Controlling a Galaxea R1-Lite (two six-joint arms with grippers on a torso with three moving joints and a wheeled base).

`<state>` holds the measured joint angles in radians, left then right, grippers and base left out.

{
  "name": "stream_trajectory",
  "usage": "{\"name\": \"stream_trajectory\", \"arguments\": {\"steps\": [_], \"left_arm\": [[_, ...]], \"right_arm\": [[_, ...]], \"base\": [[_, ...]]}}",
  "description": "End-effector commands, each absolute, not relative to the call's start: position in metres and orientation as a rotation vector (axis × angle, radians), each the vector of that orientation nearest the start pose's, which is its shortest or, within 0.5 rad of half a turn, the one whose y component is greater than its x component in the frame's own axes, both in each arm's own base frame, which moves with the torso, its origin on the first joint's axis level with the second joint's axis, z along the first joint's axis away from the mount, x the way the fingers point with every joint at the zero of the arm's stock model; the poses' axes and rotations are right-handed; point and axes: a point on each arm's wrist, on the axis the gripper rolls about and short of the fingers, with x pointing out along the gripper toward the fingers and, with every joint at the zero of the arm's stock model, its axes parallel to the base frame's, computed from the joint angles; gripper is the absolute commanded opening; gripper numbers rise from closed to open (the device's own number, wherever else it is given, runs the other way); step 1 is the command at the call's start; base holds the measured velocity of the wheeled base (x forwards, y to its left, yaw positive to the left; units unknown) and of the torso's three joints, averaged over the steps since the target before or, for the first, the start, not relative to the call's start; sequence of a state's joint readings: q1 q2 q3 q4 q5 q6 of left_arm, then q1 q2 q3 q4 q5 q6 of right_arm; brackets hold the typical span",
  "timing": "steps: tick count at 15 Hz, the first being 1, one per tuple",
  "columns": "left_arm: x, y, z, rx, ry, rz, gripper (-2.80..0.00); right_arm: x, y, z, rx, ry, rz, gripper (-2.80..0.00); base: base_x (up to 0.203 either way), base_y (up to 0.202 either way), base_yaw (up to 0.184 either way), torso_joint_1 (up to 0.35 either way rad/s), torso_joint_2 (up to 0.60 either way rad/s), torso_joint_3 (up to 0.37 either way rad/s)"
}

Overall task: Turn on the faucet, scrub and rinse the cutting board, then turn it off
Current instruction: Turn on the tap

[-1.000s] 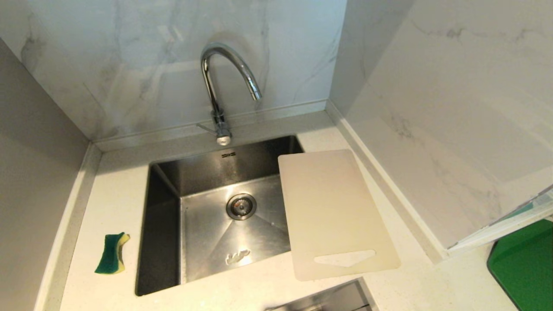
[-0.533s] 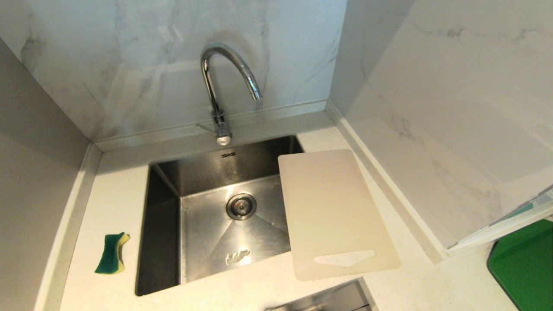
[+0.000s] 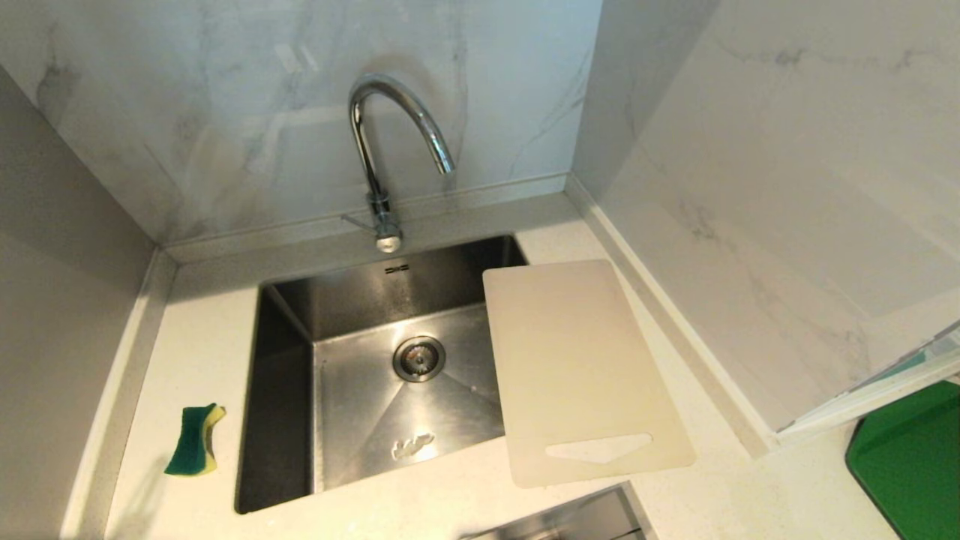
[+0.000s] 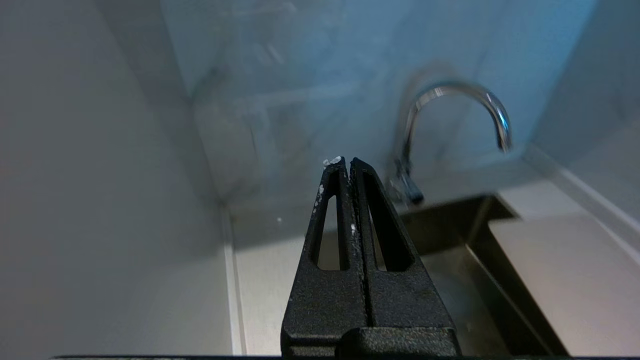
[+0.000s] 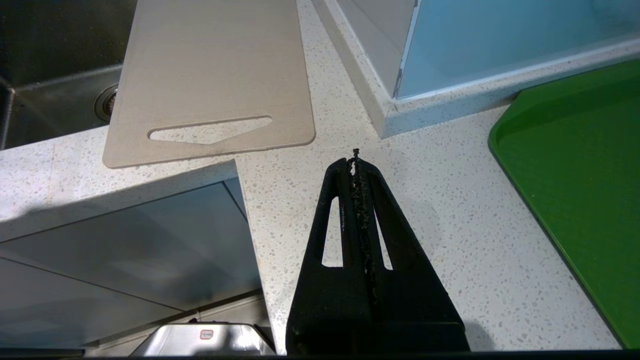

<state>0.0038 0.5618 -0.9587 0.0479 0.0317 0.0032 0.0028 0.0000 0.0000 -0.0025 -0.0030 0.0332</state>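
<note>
Cutting board [image 3: 581,371] lies flat, overhanging the sink [image 3: 285,420]; my left gripper [image 4: 346,162] and right gripper [image 5: 356,159] are both closed, empty.

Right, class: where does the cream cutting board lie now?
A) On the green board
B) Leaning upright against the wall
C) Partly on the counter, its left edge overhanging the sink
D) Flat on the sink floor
C: the cutting board lies flat on the counter, its left edge reaching over the sink.

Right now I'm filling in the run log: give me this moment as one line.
faucet: off, dry | cutting board: overhanging sink's right edge | sponge: counter, left | left gripper: shut, empty | right gripper: shut, empty
</note>
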Motion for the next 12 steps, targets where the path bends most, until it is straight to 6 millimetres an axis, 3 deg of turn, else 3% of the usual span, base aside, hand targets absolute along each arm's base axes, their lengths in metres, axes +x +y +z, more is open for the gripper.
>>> {"name": "stream_trajectory", "arguments": {"steps": [1,5,7,10,12], "left_arm": [[0.069,0.002,0.382,-0.004,-0.219,0.072,-2.80],[0.188,0.004,0.419,-0.020,-0.184,0.199,-2.80],[0.242,0.002,0.426,-0.031,-0.188,0.271,-2.80],[0.308,-0.009,0.411,-0.047,-0.149,0.383,-2.80],[0.343,-0.028,0.391,-0.110,-0.116,0.445,-2.80]], "right_arm": [[-0.023,0.000,0.075,0.034,0.000,0.000,-2.80],[-0.023,0.000,0.075,0.034,0.000,0.000,-2.80],[-0.023,0.000,0.075,0.034,0.000,0.000,-2.80],[-0.023,0.000,0.076,0.034,-0.001,0.000,-2.80],[-0.023,0.000,0.075,0.034,0.000,0.000,-2.80]], "base": [[0.000,0.000,0.000,0.000,0.00,0.000],[0.000,0.000,0.000,0.000,0.00,0.000],[0.000,0.000,0.000,0.000,0.00,0.000],[0.000,0.000,0.000,0.000,0.00,0.000],[0.000,0.000,0.000,0.000,0.00,0.000]]}}
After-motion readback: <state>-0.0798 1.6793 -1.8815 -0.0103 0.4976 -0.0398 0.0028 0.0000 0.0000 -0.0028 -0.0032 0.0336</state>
